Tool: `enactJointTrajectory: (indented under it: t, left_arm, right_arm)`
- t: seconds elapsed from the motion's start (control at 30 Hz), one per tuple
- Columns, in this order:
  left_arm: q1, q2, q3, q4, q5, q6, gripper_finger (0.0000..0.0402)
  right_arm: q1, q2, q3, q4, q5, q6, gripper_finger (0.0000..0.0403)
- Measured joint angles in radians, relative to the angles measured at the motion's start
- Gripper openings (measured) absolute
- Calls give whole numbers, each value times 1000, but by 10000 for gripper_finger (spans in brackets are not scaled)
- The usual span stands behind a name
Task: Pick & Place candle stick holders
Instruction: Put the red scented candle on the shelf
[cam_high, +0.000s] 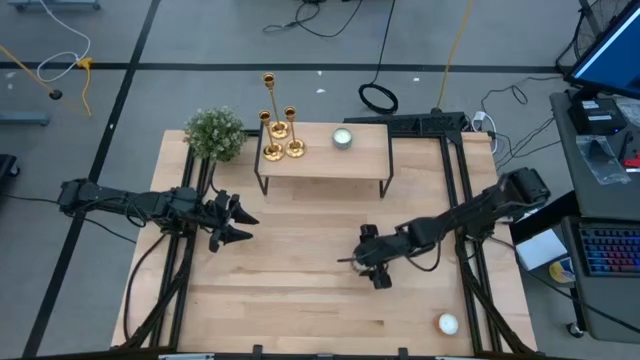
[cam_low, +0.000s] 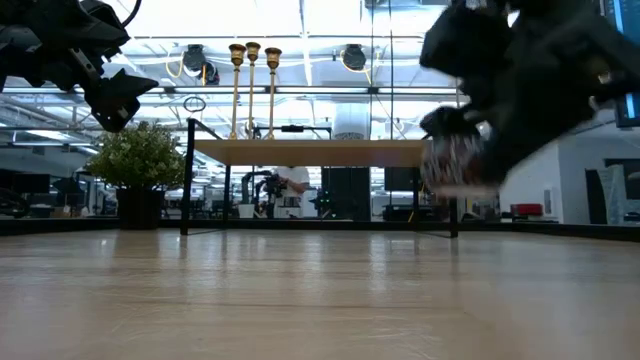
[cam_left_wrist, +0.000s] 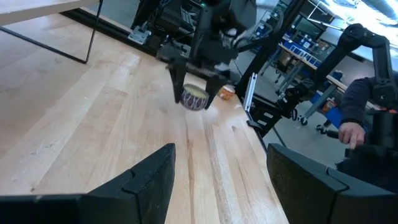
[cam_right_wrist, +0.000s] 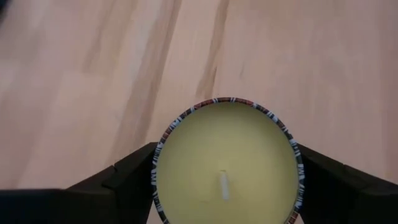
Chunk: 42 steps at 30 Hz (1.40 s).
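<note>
Right gripper is clamped on a round candle tin, just above mid-table. Keep it level, and carry it high enough to clear the shelf edge, presumably the target. The right arm reaches in low from the right. Left gripper hovers left of centre, fingers apart, empty. The 3 candle stick holders stand on the small shelf, beside a plant.

Your tabletop is pale planked wood with a smooth, satin finish. At its 12 o'clock edge the candle stick holders gleam as polished gold metal on a matt wooden shelf with thin black metal legs. The candle shows smooth, creamy yellow wax between the right gripper's matt black fingers.
</note>
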Motion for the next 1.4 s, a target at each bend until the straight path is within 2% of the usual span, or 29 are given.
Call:
enactJointTrajectory:
  t: [0.3, 0.43, 0.63, 0.77, 1.13, 1.27, 1.4]
  left_arm:
    - [0, 0, 0, 0, 0, 3, 253]
    - [0, 0, 0, 0, 0, 8, 253]
    - [0, 0, 0, 0, -1, 10, 253]
    - [0, 0, 0, 0, -1, 10, 253]
    - [0, 0, 0, 1, -2, 8, 253]
    - [0, 0, 0, 2, -2, 1, 253]
    - [0, 0, 0, 2, -2, -14, 253]
  right_arm:
    - [-83, -178, 1, -38, 13, 14, 292]
    - [-149, -254, 39, -119, 103, -11, 292]
    - [-270, -311, 168, -240, 270, -140, 292]
    - [-379, -313, 256, -270, 313, -220, 293]
    - [-741, -308, 311, -278, 304, -301, 293]
    - [-832, -290, 311, -278, 192, -294, 293]
    - [-876, -256, 312, -262, 151, -311, 293]
